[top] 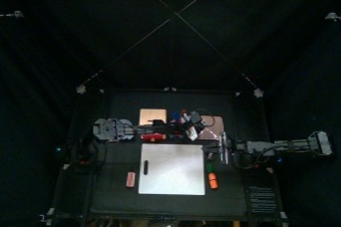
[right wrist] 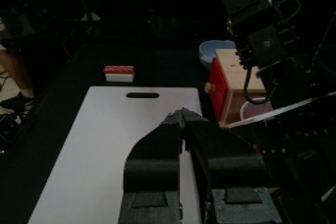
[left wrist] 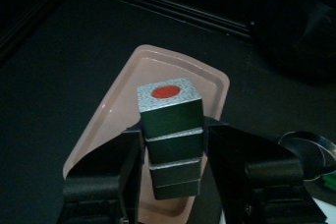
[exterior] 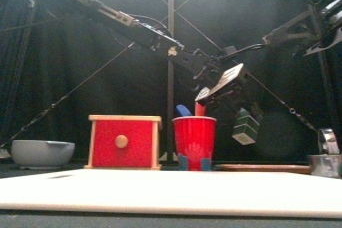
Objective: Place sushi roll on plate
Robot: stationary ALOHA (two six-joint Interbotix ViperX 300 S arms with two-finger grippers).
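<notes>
Lying lengthwise between the left gripper [left wrist: 168, 174]'s matte black fingers [left wrist: 112, 174], the sushi roll [left wrist: 171, 135] is seen as a dark, square-sided bar in stacked segments, its grey end face marked with a red dot; the fingers stand wide on either flank, and contact cannot be told; beneath it the plate [left wrist: 125, 100], smooth, pinkish-beige and round-cornered, is seen; the right gripper [right wrist: 184, 130], its fingers pressed together, is poised above the flat white board [right wrist: 112, 144] with its slotted handle.
</notes>
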